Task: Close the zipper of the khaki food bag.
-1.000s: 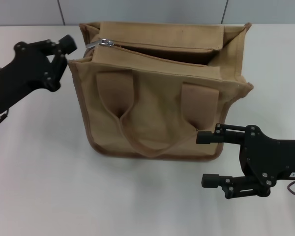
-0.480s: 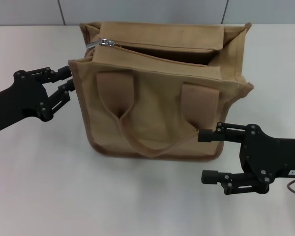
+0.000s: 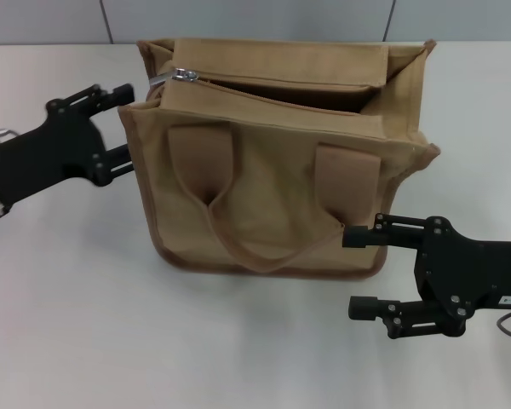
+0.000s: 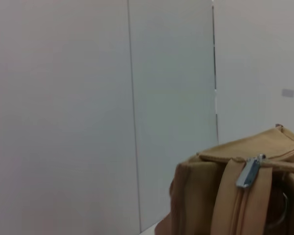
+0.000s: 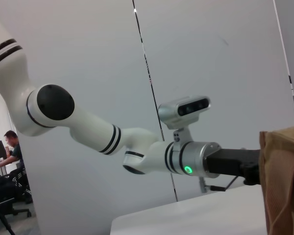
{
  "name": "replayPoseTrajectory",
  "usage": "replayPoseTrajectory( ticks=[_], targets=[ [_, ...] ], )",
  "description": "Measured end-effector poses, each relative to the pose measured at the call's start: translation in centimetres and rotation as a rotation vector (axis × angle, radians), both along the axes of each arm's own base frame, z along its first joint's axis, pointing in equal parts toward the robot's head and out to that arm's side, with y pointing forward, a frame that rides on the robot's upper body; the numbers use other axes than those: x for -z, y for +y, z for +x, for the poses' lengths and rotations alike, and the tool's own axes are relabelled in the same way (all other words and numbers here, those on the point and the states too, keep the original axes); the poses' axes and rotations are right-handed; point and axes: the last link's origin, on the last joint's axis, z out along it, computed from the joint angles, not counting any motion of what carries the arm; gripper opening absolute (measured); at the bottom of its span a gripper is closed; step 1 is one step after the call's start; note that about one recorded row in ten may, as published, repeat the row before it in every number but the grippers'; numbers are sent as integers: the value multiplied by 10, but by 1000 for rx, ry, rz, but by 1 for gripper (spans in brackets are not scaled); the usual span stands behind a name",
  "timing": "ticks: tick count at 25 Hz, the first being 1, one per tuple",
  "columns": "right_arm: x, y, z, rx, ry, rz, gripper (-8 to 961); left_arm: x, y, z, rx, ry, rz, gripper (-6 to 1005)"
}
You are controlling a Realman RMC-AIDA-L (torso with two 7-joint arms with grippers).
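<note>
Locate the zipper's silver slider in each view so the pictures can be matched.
Head view: the slider sits at the khaki food bag's top far-left corner, just beyond the open left end effector.
Left wrist view: slider near the lower right, on the bag's top edge.
Right wrist view: not in it.
Shared landmark: the bag.
</note>
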Motion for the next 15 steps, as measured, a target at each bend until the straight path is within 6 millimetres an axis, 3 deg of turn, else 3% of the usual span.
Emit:
replayPoseTrajectory(
  ticks=[3,10,15],
  targets=[
    [0,0,0,0,-1,-1,725,11,9,17,51,15,-28,632],
    [0,0,0,0,1,-1,721,23,20,25,72,76,-17,821],
    [0,0,0,0,2,1,718,20,21,25,58,31,37,713]
  ],
)
